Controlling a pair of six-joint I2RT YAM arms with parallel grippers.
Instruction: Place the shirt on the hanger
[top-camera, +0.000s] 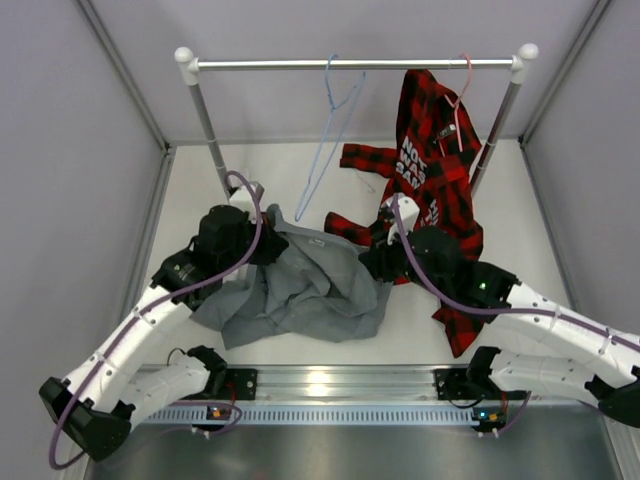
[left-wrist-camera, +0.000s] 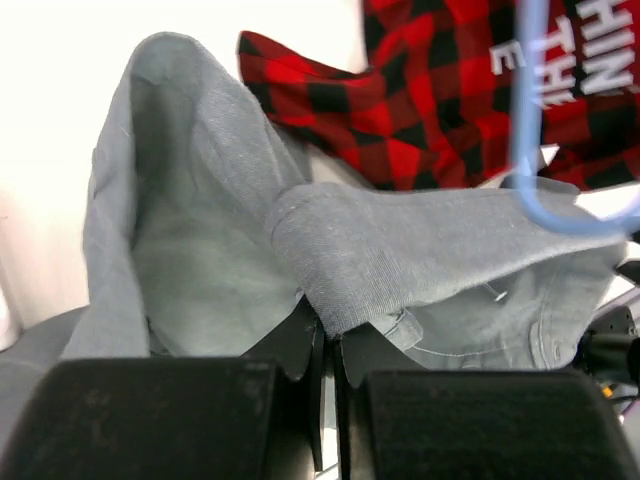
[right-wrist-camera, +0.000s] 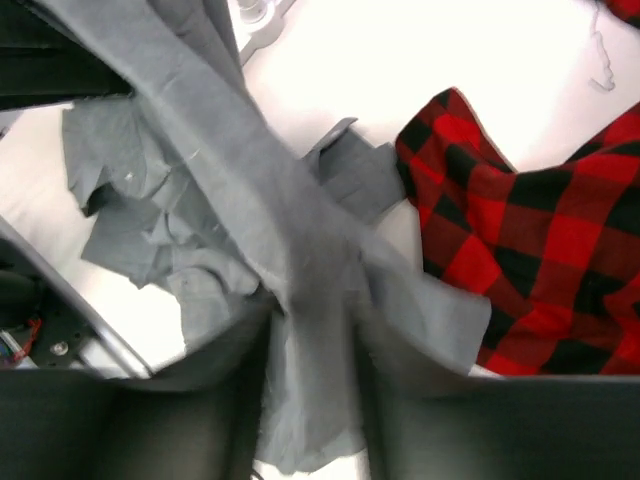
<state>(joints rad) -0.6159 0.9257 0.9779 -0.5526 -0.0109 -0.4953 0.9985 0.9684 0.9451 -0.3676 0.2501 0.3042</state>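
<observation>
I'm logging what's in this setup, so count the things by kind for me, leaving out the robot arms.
Shirts: 2, the grey shirt and the red-and-black plaid shirt
Hangers: 2, the light-blue hanger and the pink hanger
Clothes racks: 1, the rack
Total: 5

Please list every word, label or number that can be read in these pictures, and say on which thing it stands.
"THE": white print on the plaid shirt, left wrist view.
"HIN": same print, cut by the frame edge.
Top view: the print is too small to read.
</observation>
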